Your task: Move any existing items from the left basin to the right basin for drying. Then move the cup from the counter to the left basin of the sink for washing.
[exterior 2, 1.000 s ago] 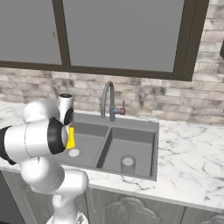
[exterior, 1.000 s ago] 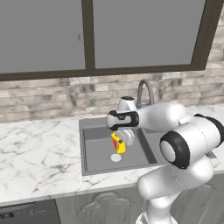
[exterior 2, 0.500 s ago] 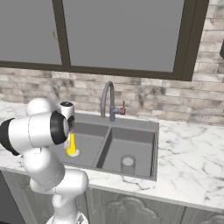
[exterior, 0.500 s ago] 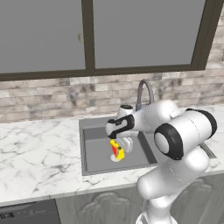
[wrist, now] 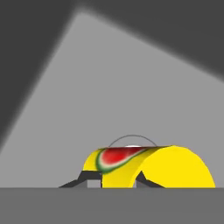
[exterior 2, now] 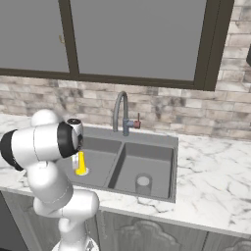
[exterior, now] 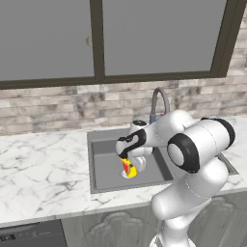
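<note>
Between my jaws sits the cup, clenched tight by my gripper; below us lies the left basin, its pale drain just beyond the cup's rim.

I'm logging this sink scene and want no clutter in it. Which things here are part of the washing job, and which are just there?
Part of the job:
- the cup, held in the shut gripper over the left basin
- the right basin, with a grey tumbler in it
- the counter

Just there:
- the tap
- the window
</note>
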